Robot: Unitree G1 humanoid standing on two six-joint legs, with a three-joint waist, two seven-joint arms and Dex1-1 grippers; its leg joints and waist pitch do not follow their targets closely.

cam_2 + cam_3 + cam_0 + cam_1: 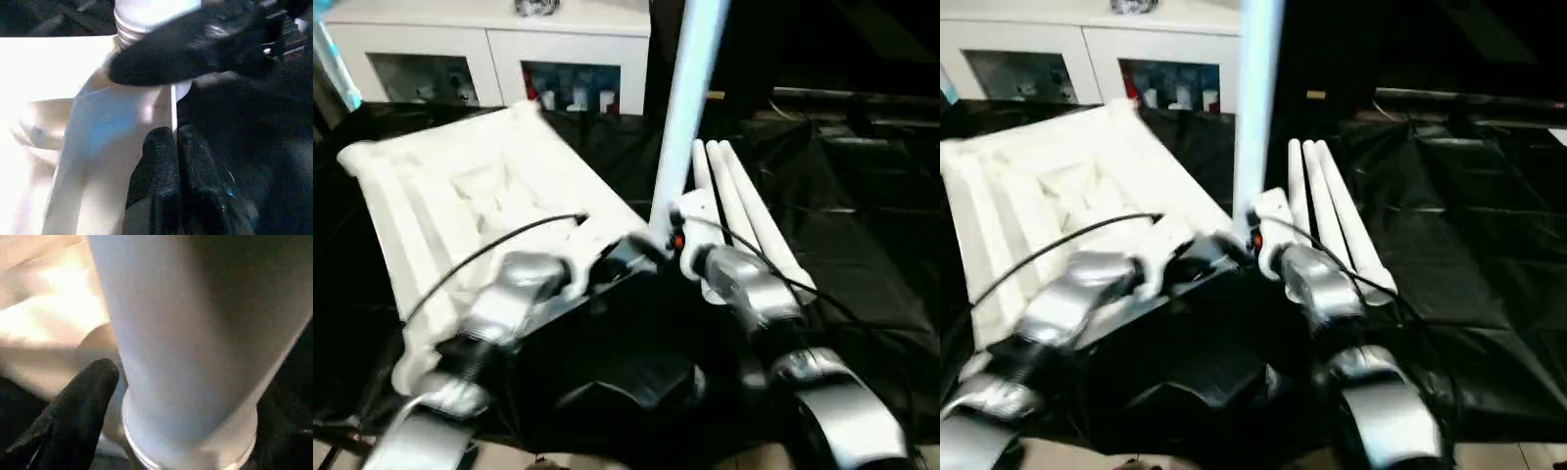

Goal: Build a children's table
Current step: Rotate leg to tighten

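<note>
While the tabletop (480, 206) lay ribs-up at the left, one leg (690, 108) stood upright at its near right corner, the left gripper (178, 161) closed on the tabletop's rim, the right gripper's (112, 396) grip indeterminate.

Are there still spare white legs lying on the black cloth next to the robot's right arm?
Yes, three loose legs lie side by side on the black cloth, just beyond the right forearm.
</note>
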